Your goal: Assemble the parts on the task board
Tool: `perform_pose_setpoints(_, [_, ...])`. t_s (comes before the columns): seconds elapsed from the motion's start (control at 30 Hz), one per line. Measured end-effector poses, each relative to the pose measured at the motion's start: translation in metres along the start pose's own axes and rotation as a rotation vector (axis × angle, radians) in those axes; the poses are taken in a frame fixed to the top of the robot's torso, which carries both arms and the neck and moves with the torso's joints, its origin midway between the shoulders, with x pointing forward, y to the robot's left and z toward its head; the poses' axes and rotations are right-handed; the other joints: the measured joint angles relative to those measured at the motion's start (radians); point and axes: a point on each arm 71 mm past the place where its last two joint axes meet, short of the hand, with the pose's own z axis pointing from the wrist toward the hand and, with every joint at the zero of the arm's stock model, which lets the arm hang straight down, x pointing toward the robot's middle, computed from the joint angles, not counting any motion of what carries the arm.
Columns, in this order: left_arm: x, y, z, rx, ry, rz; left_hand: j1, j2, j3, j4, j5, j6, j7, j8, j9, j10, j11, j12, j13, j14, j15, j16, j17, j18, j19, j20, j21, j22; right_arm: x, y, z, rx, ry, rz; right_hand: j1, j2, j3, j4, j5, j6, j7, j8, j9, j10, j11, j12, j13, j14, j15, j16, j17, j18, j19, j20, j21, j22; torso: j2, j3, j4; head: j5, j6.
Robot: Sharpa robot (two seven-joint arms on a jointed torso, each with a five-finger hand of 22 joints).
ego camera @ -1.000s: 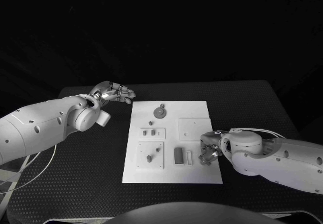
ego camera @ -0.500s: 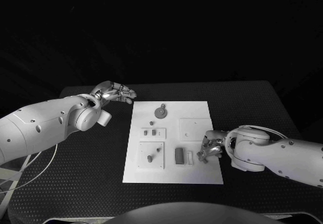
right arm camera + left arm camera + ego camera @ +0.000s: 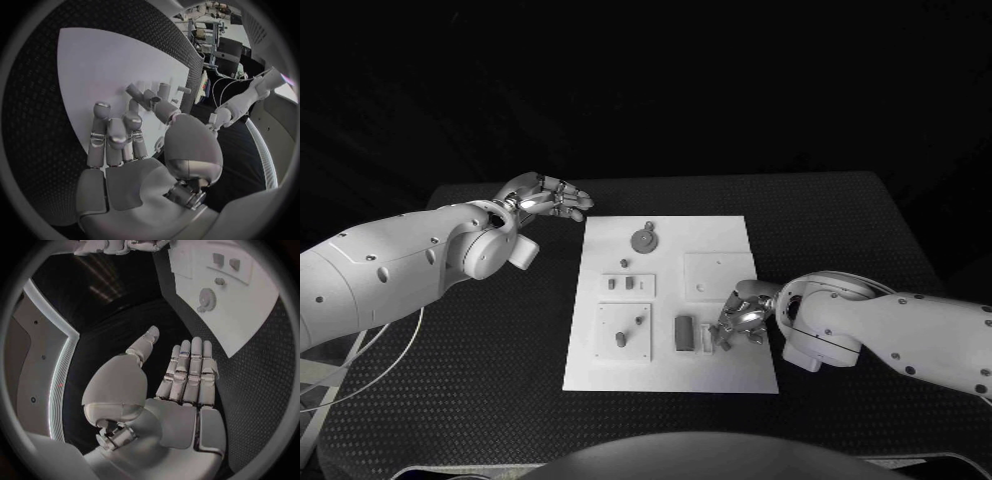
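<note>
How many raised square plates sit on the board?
3: one mid-left, one mid-right, one near-left. The right hand may hide more on the board.

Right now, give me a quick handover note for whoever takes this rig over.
Left hand: open, holding nothing, off the task board's far left corner.
Right hand: over the board's near right part, fingers curled down beside the dark block; whether it holds anything I cannot tell.
Parts: the round part lies at the far end, small pegs stand mid-board.
Done: unclear. Left: assembling the parts.
</note>
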Motion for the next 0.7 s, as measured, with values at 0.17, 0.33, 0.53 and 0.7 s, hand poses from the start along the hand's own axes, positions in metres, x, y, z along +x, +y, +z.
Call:
perform_pose_setpoints(0.17, [0.0004, -0.0001, 0.0002, 0.000, 0.001, 0.000, 0.000, 0.000, 0.000, 0.000, 0.000, 0.000, 0.000, 0.000, 0.000, 0.000, 0.000, 0.000, 0.000, 0.000, 0.000, 0.000, 0.000, 0.000, 0.000, 0.000, 0.000, 0.000, 0.0004, 0.0004, 0.0000, 0.001, 0.002, 0.023, 0.013, 0.005, 0.000, 0.000, 0.000, 0.000, 0.001, 0.000, 0.000, 0.000, 0.000, 0.000, 0.000, 0.000, 0.000, 0.000, -0.002, 0.000, 0.000, 0.000, 0.000, 0.000, 0.000, 0.0000, -0.0001, 0.000, 0.000])
perform_pose_setpoints(0.33, [0.0002, 0.0000, 0.0001, 0.000, 0.001, 0.000, 0.000, 0.000, 0.000, 0.000, 0.000, 0.000, 0.000, 0.000, 0.000, 0.000, 0.000, 0.000, 0.000, 0.000, 0.000, 0.000, 0.001, 0.000, 0.000, 0.000, 0.000, 0.000, 0.0007, 0.0025, 0.0025, 0.002, 0.004, 0.036, 0.013, 0.006, -0.002, -0.001, 0.004, 0.001, 0.003, -0.002, 0.000, 0.000, 0.000, 0.000, -0.002, 0.000, 0.000, 0.000, -0.004, -0.001, 0.000, 0.000, 0.000, 0.000, 0.000, 0.0001, 0.0003, 0.000, -0.001])
perform_pose_setpoints(0.53, [0.0005, -0.0001, 0.0002, -0.001, 0.002, 0.000, 0.000, 0.000, 0.000, 0.000, 0.000, 0.000, 0.000, 0.000, 0.000, 0.000, 0.000, 0.000, 0.000, 0.000, 0.000, 0.000, 0.001, 0.000, 0.000, 0.000, 0.000, 0.000, -0.0019, 0.0009, 0.0070, 0.016, 0.000, 0.036, -0.001, 0.021, -0.009, 0.004, 0.004, 0.001, 0.003, -0.004, 0.000, 0.000, 0.000, 0.000, -0.005, 0.000, -0.001, 0.000, -0.015, -0.001, 0.000, 0.000, 0.000, 0.000, 0.000, -0.0006, 0.0010, 0.000, -0.001])
perform_pose_setpoints(0.7, [0.0000, 0.0002, 0.0000, -0.002, 0.001, 0.000, 0.000, 0.000, 0.000, 0.000, 0.000, 0.000, 0.000, 0.000, 0.000, 0.000, 0.000, 0.000, -0.001, 0.000, 0.000, 0.000, 0.001, 0.000, 0.000, 0.000, 0.000, 0.000, -0.0025, 0.0031, 0.0094, 0.018, 0.008, 0.027, -0.049, 0.033, -0.021, 0.015, 0.004, 0.002, 0.003, -0.004, 0.009, 0.000, 0.000, -0.005, -0.008, -0.003, -0.003, 0.000, -0.018, -0.001, 0.003, 0.004, 0.000, 0.000, 0.000, -0.0009, 0.0011, 0.000, -0.002])
